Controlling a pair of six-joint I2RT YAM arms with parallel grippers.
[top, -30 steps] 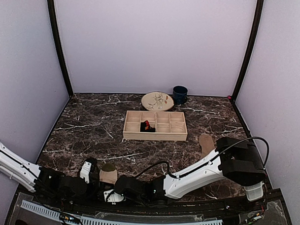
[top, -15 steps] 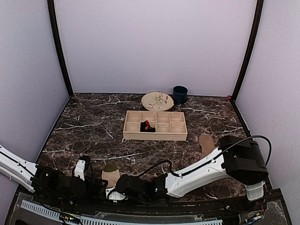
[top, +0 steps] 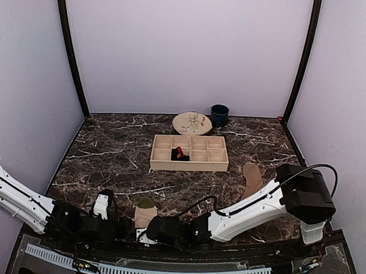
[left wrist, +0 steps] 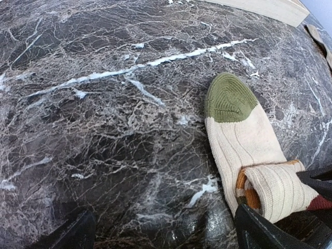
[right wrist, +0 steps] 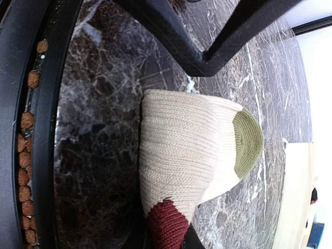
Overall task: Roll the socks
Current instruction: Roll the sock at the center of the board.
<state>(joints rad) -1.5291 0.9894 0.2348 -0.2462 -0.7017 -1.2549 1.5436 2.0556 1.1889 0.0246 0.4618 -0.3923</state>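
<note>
The beige sock (top: 145,212) with a green toe (left wrist: 229,97) lies near the table's front edge, its cuff end rolled up (left wrist: 277,189) showing orange stripes and a maroon heel (right wrist: 167,223). My right gripper (right wrist: 167,241) is shut on that rolled end at the maroon patch. My left gripper (left wrist: 166,236) stands open just left of the sock, with only bare marble between its fingers. A plain tan sock (top: 252,175) lies flat at the right. The black sock with red diamonds (top: 180,154) sits in the wooden tray.
A wooden compartment tray (top: 189,166) stands mid-table. Behind it are a patterned plate (top: 192,123) and a dark blue mug (top: 219,115). The black front rail (right wrist: 39,129) runs right beside the rolled sock. Purple walls close in three sides.
The right gripper has shifted rightward with the rolled end, and the beige sock moved right with it. The left gripper drew back slightly to the left and stayed open.
</note>
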